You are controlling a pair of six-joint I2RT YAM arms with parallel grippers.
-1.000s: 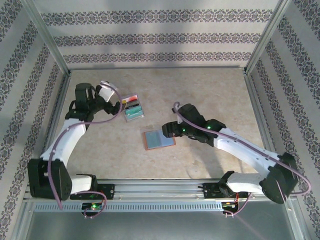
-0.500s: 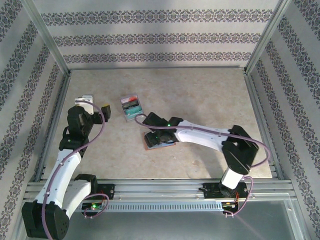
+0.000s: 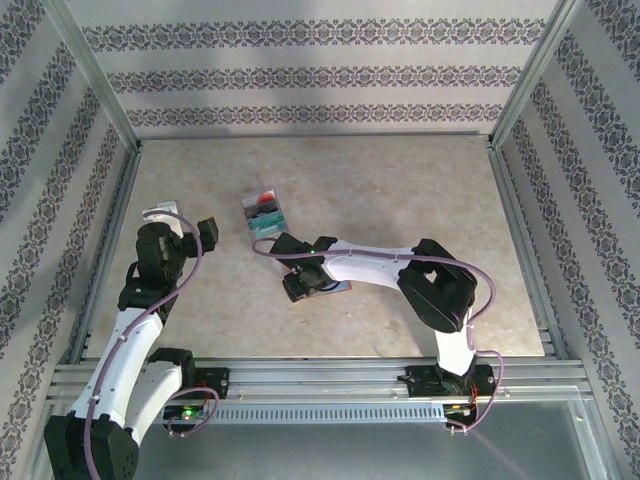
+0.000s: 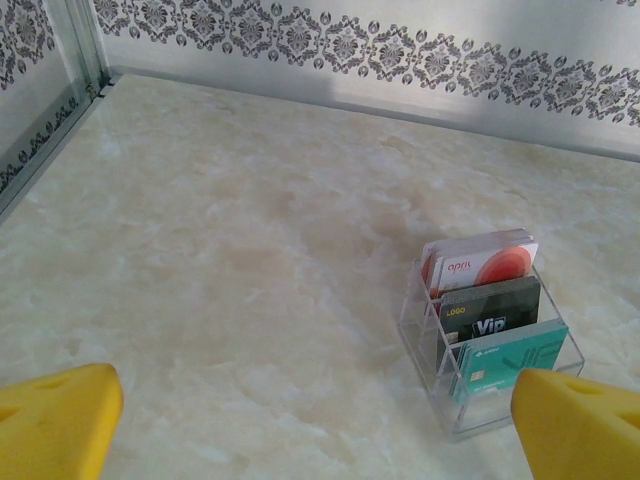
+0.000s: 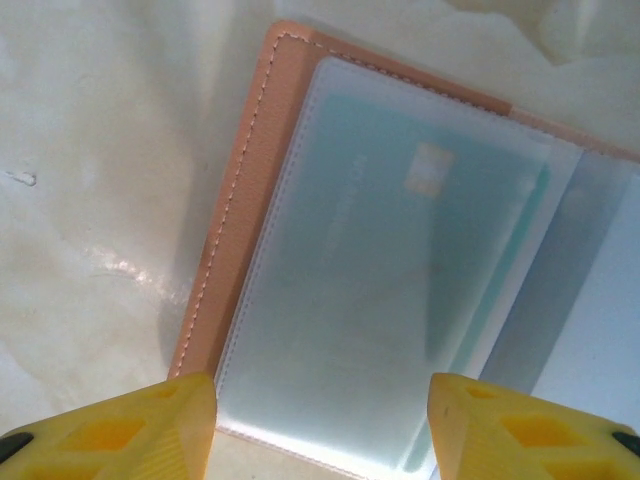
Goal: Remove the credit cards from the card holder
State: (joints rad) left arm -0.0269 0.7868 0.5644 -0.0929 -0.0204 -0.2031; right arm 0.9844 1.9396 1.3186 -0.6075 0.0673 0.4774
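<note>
1. Right gripper hangs directly over the open card holder, my yellow fingers set partly apart and pinching nothing. One finger is over bare table just off the holder's tan stitched rim; the other is over the clear pocket.
2. What I am after is the teal credit card, which sits inside that frosted pocket with its pale chip patch toward the far end. The holder lies flat on the table, roughly mid-table and just nearer me than the clear acrylic organiser.
3. From my wrist camera the card lies just ahead of and below my fingertips. Its long axis runs away from me with a slight lean, so it crosses the line between my fingers rather than following it.
4. As I judge it, the coming move turns on that crossing. I would have to reach a short edge or a corner of the card, and I cannot tell on which side the pocket opens.
5. My left gripper is spread as wide as it goes and holds nothing. It stands well apart from the holder and faces the organiser, where three stacks of cards stand upright.
6. My right arm is therefore plainly the nearer one for the pull.
</note>
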